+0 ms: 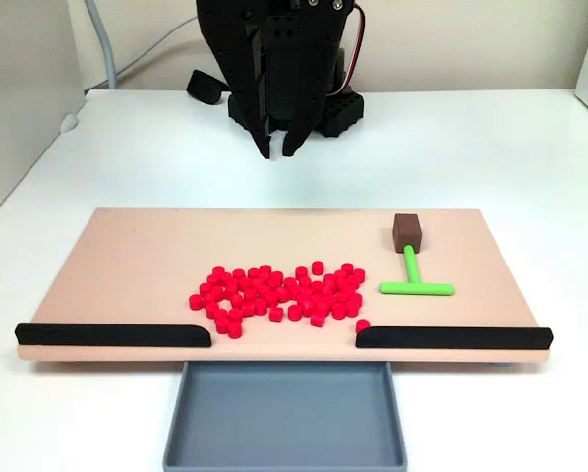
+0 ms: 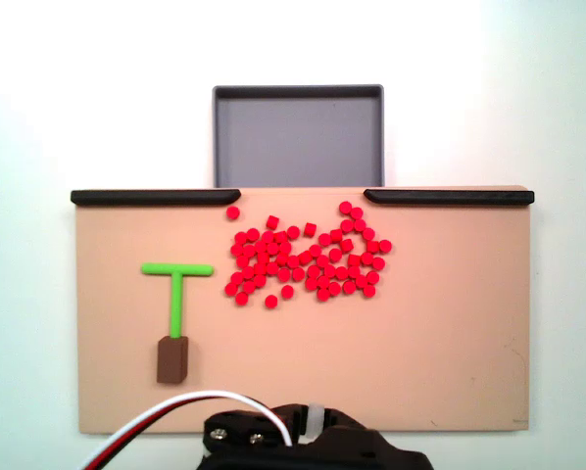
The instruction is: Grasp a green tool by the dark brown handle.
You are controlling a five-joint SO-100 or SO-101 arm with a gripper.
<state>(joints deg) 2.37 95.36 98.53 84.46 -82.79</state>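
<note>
Black gripper (image 1: 277,152) hangs above the white table behind the tan board (image 1: 156,256), fingertips nearly together, holding nothing. Green tool (image 1: 413,278) lies flat on the board, dark brown handle (image 1: 408,231) toward the arm, right of the red cylinders (image 1: 279,293).

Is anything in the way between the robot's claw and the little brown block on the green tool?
Nothing visible. The end effector hangs above the table behind the board; the dark brown handle sits off to its right, the red pieces lying farther forward.
</note>
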